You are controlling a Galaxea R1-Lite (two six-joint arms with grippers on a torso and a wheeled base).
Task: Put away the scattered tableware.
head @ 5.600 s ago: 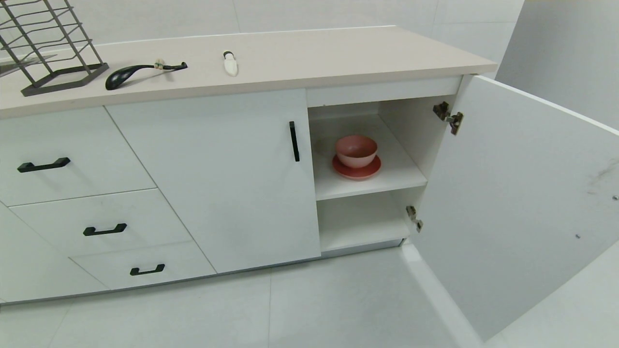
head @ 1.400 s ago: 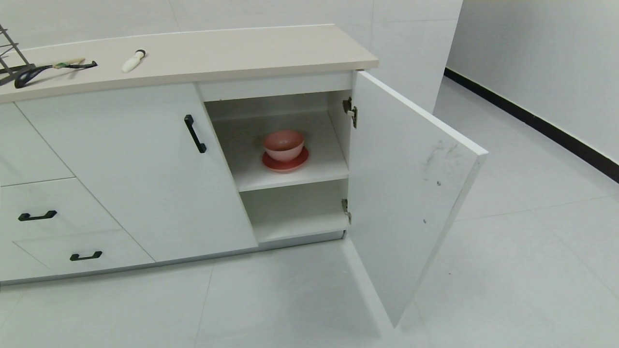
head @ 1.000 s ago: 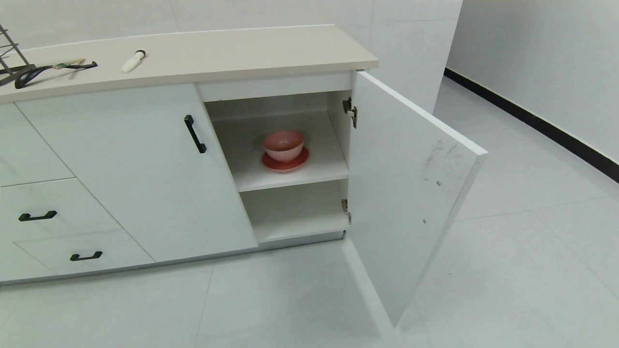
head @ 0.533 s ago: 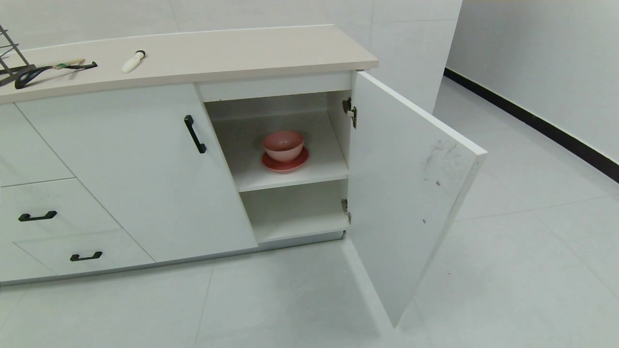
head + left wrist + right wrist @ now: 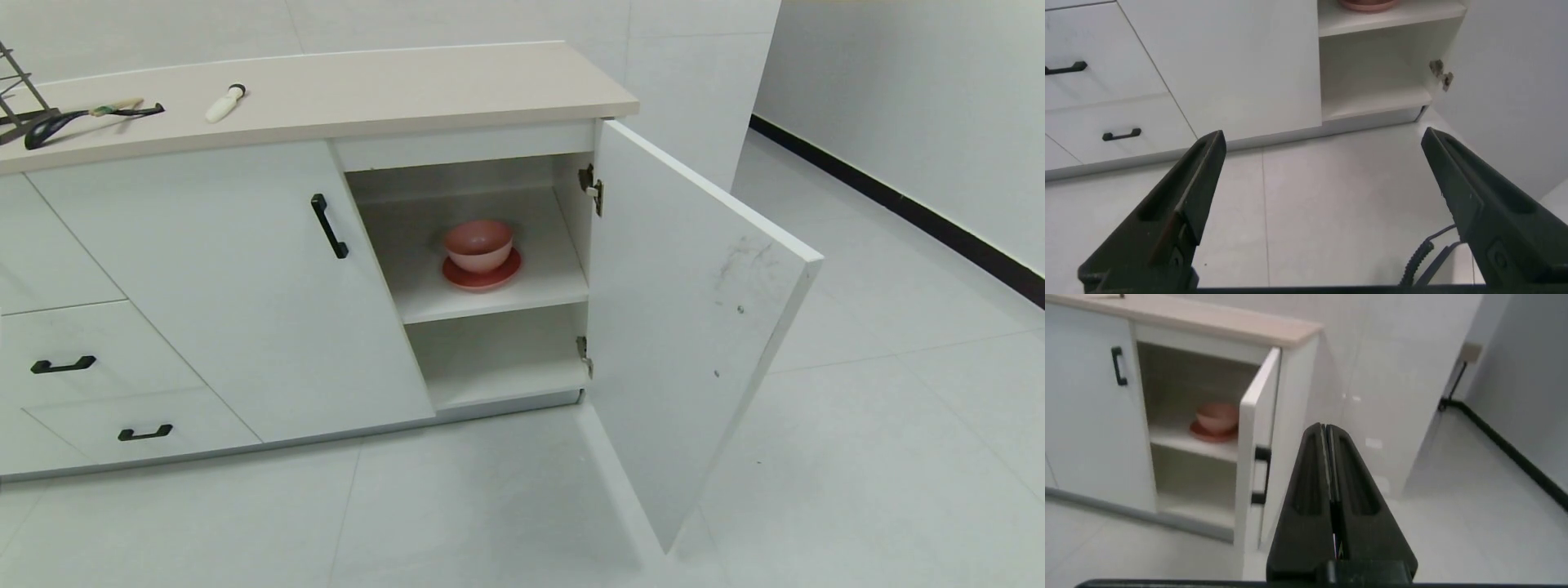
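A pink bowl [image 5: 478,243] sits on a red plate [image 5: 483,281] on the upper shelf of the open cabinet [image 5: 490,306]. On the countertop [image 5: 367,86] at the far left lie a black ladle [image 5: 49,126] and a small white-handled utensil [image 5: 224,104]. My left gripper [image 5: 1323,137] hangs open over the floor in front of the cabinet, holding nothing. My right gripper [image 5: 1325,429] is shut and empty, out past the open door [image 5: 1259,457], with the bowl [image 5: 1218,416] visible beyond it.
The cabinet's right door [image 5: 694,310] stands swung out over the floor. The left door [image 5: 229,286] is closed, with drawers [image 5: 65,359] further left. A wire rack [image 5: 12,90] stands at the countertop's left edge. Tiled floor [image 5: 857,457] lies open to the right.
Since the earliest frame the head camera has shifted, so the cabinet sits further left and farther off. Over the last 1.4 seconds nothing in the head view has visibly moved, but my right gripper has closed and moved.
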